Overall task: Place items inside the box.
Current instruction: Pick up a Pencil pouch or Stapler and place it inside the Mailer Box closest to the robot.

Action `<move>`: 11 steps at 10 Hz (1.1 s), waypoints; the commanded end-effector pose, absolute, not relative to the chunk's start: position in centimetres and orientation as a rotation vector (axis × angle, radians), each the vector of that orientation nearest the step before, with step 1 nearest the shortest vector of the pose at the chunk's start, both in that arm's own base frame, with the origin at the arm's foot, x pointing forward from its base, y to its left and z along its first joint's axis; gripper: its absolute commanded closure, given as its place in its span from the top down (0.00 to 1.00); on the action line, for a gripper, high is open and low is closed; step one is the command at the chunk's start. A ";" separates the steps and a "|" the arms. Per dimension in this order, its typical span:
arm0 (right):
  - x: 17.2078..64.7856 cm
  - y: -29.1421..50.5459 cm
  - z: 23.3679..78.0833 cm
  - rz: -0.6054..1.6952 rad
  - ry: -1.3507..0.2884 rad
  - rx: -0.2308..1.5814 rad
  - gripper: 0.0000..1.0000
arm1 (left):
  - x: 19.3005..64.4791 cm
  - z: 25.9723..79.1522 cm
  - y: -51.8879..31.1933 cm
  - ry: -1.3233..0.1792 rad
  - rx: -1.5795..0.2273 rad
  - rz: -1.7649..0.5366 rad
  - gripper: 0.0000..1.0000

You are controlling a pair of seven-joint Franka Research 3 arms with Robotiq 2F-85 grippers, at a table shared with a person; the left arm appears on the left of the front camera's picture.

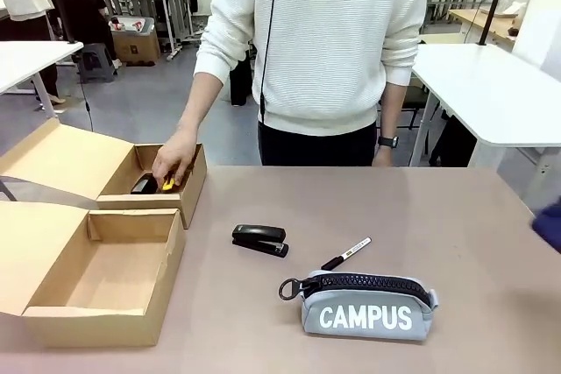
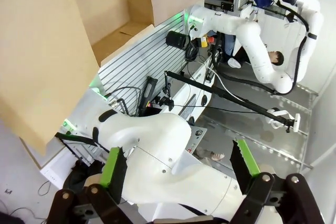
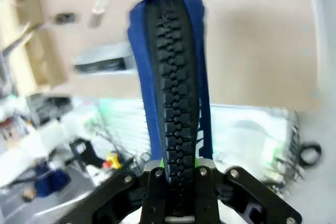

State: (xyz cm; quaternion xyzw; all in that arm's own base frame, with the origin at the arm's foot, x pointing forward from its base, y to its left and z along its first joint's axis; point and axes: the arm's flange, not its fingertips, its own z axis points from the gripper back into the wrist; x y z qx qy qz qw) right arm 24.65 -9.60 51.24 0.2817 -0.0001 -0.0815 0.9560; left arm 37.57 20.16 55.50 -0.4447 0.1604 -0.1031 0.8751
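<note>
My right gripper [image 3: 179, 167] is shut on the end of a navy zip pouch [image 3: 173, 77], held above the table; the pouch also shows at the right edge [image 1: 550, 225]. On the table lie a grey "CAMPUS" pouch [image 1: 364, 304], a black stapler [image 1: 259, 239] and a black marker [image 1: 345, 253]. The person's hand [image 1: 173, 159] holds a yellow utility knife [image 1: 168, 184] inside the far cardboard box [image 1: 191, 188], beside a second black stapler [image 1: 143, 185]. My left gripper [image 2: 178, 163] is open and empty, off the table, pointing at the robot's base.
A second, nearer open cardboard box [image 1: 166, 260] stands at the front left with nothing in it, its flap spread to the left. The person stands at the far edge of the table. Bare tabletop lies between the marker and the right edge.
</note>
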 end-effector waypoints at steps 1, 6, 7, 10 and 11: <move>28.6 0.7 53.3 -0.086 -0.010 0.727 0.08 | 37.4 55.9 20.7 0.328 -0.919 -0.235 1.00; 27.6 12.1 53.7 0.085 0.038 0.755 0.08 | 37.4 55.9 20.7 0.328 -0.919 -0.235 1.00; 27.6 12.1 53.7 0.085 0.038 0.755 0.08 | 37.4 55.9 20.7 0.328 -0.919 -0.235 1.00; 27.6 12.1 53.7 0.085 0.038 0.755 0.08 | 37.6 55.5 20.1 0.334 -0.928 -0.216 1.00; 28.1 12.2 53.4 0.088 0.036 0.755 0.08 | 36.5 58.1 21.5 0.322 -1.094 -0.219 1.00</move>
